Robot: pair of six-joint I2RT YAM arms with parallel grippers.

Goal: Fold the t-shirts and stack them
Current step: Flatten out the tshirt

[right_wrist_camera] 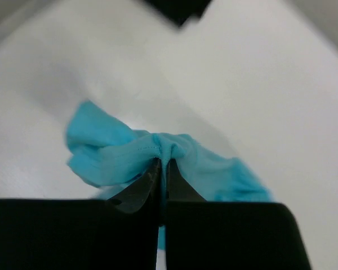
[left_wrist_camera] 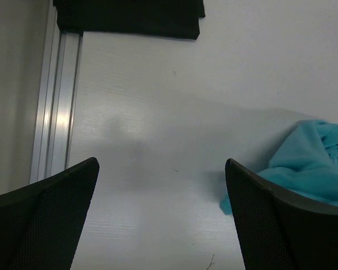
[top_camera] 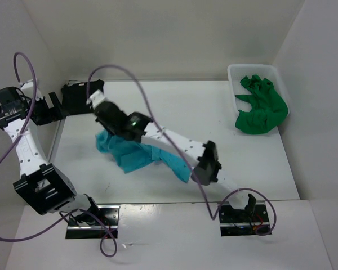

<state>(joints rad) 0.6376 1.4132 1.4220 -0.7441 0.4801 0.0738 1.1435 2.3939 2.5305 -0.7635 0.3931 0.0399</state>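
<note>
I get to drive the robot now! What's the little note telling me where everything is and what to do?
Left tool: open, holding nothing, over bare table beside the blue shirt.
Right tool: shut on a pinch of the blue shirt, which is crumpled mid-table.
Black shirt: far left corner, looks folded flat.
Green shirt: crumpled in the basket, far right.
Done: probably only the black one.
Left: fold the blue, take out and fold the green, stack all three.

No readable text or labels.
</note>
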